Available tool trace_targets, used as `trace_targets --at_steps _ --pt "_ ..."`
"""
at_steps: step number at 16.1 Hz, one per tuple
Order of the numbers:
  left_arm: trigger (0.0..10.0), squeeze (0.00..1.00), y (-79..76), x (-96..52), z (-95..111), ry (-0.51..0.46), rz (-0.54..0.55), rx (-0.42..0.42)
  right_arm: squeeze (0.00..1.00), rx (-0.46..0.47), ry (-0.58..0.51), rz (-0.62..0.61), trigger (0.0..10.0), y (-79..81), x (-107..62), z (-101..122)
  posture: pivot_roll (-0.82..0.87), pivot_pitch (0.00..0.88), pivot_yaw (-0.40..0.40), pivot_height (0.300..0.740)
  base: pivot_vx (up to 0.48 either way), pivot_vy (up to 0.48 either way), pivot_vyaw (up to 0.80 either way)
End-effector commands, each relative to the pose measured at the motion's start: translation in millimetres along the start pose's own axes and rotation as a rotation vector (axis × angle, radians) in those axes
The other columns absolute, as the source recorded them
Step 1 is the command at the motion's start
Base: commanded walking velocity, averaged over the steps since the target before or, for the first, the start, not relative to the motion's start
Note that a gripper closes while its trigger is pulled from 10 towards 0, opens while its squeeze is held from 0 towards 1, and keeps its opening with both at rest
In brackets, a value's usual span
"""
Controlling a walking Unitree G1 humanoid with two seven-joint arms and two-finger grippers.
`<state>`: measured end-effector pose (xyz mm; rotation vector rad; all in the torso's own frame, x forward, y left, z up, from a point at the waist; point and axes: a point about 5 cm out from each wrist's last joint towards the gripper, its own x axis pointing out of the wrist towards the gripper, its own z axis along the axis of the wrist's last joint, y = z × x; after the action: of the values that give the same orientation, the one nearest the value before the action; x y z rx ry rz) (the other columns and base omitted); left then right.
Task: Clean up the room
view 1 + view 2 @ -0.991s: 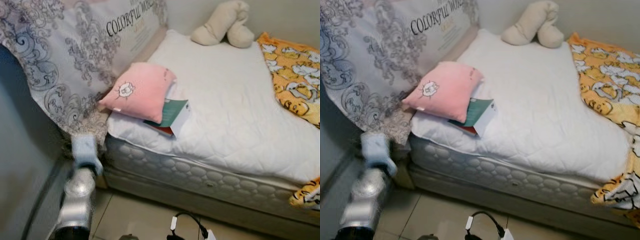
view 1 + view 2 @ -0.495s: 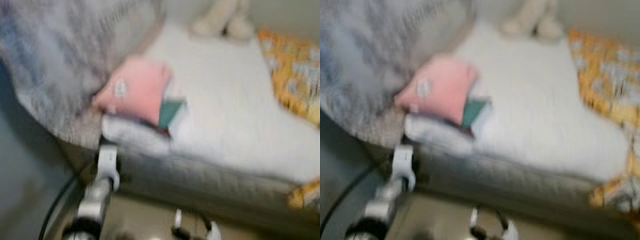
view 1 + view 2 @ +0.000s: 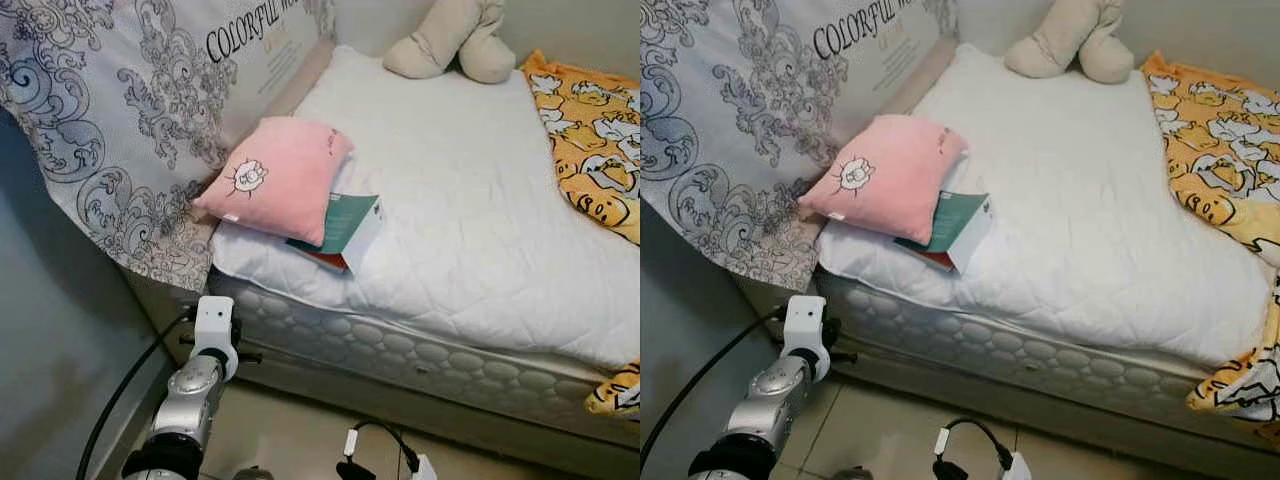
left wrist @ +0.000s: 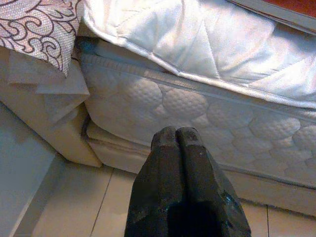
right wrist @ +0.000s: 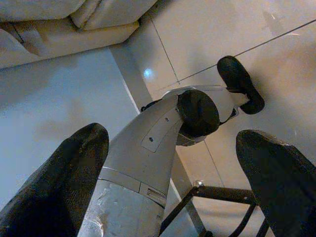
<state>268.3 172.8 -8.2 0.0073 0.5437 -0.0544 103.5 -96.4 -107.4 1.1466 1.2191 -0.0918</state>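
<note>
Bedroom, white bed (image 3: 470,230). Book (image 3: 345,232) lies near bed's corner, half under pink pillow (image 3: 278,178). Left claw (image 4: 176,139) pinched shut, empty, low by mattress side; book at 1 o'clock, above. Right claw (image 5: 173,163) wide, idle.

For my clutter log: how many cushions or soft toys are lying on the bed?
2. A pink pillow lies near the headboard end, overlapping a teal book. A beige plush toy sits at the far side by the wall. The yellow blanket could hide more.
</note>
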Motion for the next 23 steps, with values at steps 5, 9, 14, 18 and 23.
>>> trace_targets --at_steps 5,9,14,18,23 --pt "10.0 0.0 6.4 -2.5 11 -0.065 0.04 -0.011 0.0 -1.516 -0.663 0.068 10.0 228.6 -13.7 132 0.24 0.0 -0.199 0.74 0.0 0.0 0.0" --pt "10.0 0.0 6.4 -2.5 11 -0.065 0.04 -0.011 0.0 -1.516 -0.663 0.068 10.0 228.6 -13.7 132 0.24 0.0 -0.199 0.74 0.0 0.0 0.0" --pt "10.0 0.0 6.4 -2.5 11 -0.065 0.04 -0.011 0.0 -1.516 -0.663 0.068 10.0 228.6 -13.7 132 0.24 0.0 -0.199 0.74 0.0 0.0 0.0" --pt "10.0 0.0 6.4 -2.5 11 -0.065 0.04 -0.011 0.0 -1.516 -0.663 0.068 10.0 228.6 -13.7 132 0.24 0.0 -0.199 0.74 0.0 0.0 0.0" --pt "10.0 0.0 3.0 -3.9 -35 0.133 0.049 -0.011 0.0 -1.602 -0.511 -0.039 10.0 205.5 -3.7 125 0.28 0.0 0.0 0.74 0.0 0.0 0.0"
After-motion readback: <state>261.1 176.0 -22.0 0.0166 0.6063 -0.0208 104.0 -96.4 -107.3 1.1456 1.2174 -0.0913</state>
